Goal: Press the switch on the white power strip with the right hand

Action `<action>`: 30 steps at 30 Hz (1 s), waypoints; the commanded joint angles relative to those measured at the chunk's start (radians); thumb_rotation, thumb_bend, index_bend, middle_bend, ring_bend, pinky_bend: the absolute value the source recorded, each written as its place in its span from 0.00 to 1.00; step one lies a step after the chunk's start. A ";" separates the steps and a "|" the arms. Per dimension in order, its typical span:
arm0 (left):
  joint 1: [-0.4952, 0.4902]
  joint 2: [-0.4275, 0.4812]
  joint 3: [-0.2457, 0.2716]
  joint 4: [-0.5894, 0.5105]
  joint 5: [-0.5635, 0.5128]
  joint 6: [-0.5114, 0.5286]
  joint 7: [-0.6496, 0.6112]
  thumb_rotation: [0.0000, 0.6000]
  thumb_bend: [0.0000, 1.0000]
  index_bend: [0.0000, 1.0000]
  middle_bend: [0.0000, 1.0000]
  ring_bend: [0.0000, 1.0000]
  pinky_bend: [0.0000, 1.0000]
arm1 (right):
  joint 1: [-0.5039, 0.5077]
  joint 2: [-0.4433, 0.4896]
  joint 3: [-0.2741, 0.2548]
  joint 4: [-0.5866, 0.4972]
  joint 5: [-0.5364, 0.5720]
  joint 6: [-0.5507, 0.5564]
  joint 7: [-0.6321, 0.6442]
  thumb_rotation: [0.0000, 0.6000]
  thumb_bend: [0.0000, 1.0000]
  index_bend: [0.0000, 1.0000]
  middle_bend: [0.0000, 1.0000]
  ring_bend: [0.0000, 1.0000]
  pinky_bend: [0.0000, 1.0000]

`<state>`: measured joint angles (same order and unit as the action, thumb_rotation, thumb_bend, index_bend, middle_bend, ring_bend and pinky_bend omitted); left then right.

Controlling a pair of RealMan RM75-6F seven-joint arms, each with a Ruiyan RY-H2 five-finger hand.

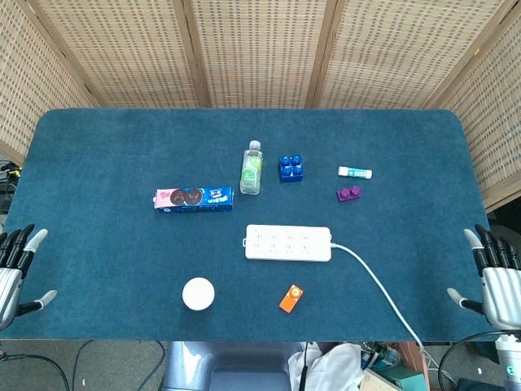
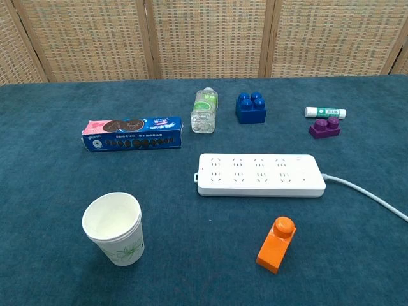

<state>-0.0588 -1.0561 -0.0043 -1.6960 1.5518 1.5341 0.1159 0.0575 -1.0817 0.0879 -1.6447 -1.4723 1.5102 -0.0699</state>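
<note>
White power strip (image 1: 288,243) is lying mid-counter (image 1: 98,147), bare blue felt around it; your right hand (image 1: 495,273) and left hand (image 1: 15,265) are hovering spread-fingered, empty, at opposite edges.

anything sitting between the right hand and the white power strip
Nothing visible blocks it. The right hand rests at the table edge; only bare blue cloth and the strip's white cable lie between it and the white power strip.
</note>
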 commanded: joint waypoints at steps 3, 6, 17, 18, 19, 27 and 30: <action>0.002 0.002 -0.001 -0.002 -0.002 0.001 -0.004 1.00 0.00 0.00 0.00 0.00 0.00 | 0.000 -0.001 -0.001 -0.001 -0.003 0.001 -0.001 1.00 0.00 0.00 0.00 0.00 0.00; 0.003 0.003 -0.002 -0.002 -0.001 0.003 -0.004 1.00 0.00 0.00 0.00 0.00 0.00 | 0.000 -0.001 -0.003 0.000 -0.006 0.001 -0.004 1.00 0.00 0.00 0.00 0.00 0.00; 0.002 -0.009 -0.015 0.004 -0.008 0.008 0.011 1.00 0.00 0.00 0.00 0.00 0.00 | 0.085 -0.051 0.014 0.072 -0.120 -0.028 0.091 1.00 0.57 0.00 0.75 0.79 0.99; 0.000 -0.012 -0.017 0.006 -0.009 0.007 0.014 1.00 0.00 0.00 0.00 0.00 0.00 | 0.100 -0.048 0.011 0.072 -0.125 -0.052 0.111 1.00 0.64 0.01 0.78 0.82 1.00; -0.002 -0.017 -0.020 0.008 -0.012 0.005 0.019 1.00 0.00 0.00 0.00 0.00 0.00 | 0.128 -0.037 0.003 0.060 -0.128 -0.109 0.148 1.00 0.72 0.03 0.81 0.84 1.00; -0.018 -0.038 -0.044 0.009 -0.060 -0.022 0.059 1.00 0.00 0.00 0.00 0.00 0.00 | 0.356 -0.021 0.004 0.052 -0.153 -0.451 0.280 1.00 0.85 0.19 0.84 0.87 1.00; -0.026 -0.045 -0.049 0.014 -0.067 -0.032 0.065 1.00 0.00 0.00 0.00 0.00 0.00 | 0.405 -0.051 0.007 0.064 -0.150 -0.520 0.266 1.00 0.85 0.19 0.84 0.87 1.00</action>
<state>-0.0818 -1.0985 -0.0511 -1.6838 1.4872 1.5050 0.1788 0.3957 -1.1071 0.0916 -1.5949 -1.6156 1.0704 0.1852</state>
